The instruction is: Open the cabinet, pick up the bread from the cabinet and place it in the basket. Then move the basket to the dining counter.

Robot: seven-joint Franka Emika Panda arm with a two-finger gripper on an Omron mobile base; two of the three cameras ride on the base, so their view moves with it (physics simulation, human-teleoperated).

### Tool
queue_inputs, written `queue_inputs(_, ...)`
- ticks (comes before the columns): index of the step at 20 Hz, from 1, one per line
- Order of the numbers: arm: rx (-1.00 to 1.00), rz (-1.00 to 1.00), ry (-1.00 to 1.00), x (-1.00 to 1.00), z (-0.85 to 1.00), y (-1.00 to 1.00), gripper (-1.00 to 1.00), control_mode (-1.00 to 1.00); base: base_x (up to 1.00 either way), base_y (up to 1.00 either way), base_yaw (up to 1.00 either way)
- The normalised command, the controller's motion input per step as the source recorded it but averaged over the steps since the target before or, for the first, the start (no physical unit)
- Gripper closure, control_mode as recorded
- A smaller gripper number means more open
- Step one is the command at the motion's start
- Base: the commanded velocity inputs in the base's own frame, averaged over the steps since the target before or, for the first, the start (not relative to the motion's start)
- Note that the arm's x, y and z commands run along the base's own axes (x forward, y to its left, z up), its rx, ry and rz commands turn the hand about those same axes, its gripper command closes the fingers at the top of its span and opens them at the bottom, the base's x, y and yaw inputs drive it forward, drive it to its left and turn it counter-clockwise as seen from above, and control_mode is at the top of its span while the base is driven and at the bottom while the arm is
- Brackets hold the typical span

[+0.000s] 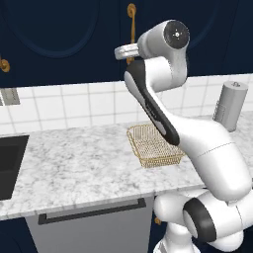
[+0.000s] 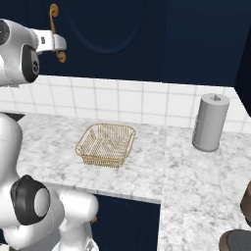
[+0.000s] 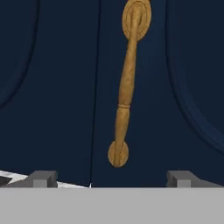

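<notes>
Hand view first: the gripper (image 3: 111,179) shows its two dark fingertips (image 3: 41,178) standing wide apart with nothing between them, so the claw is open and empty. Just beyond them, centred between the tips, hangs the long curved brass handle (image 3: 126,85) of the cabinet (image 3: 57,87), whose dark navy arched-panel door is shut; the seam between two doors runs just left of the handle.

From the left base view, the white arm (image 1: 163,99) rises over the marbled worktop (image 1: 74,158) and folds back up so that its hand reaches toward the same handle (image 1: 131,27) on the cabinet (image 1: 59,29); whether the hand touches the handle cannot be told. Below the handle, on the worktop, sits the basket (image 1: 150,146) of gold wire mesh, empty, partly hidden behind the forearm. Left of the basket, at the worktop's edge, lies the black sink (image 1: 11,165). Right of the basket, against the white tiled wall (image 1: 74,106), stands an upright grey canister (image 1: 230,105).

From the right base view, the basket (image 2: 106,144) sits apart from the canister (image 2: 210,122), with the handle (image 2: 55,32) above and left of it on the closed cabinet (image 2: 122,34). The bread is hidden.
</notes>
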Motion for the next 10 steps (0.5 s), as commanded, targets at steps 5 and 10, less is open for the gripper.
queue_inputs(5, 0.00, 0.00, -0.12, 0.50, 0.30, 0.05, -1.00, -1.00, 0.00, 0.00, 0.00)
queue_inputs(10, 0.00, 0.00, 0.00, 0.51, 0.03, 0.00, -1.00, -1.00, 0.00, 0.00, 0.00)
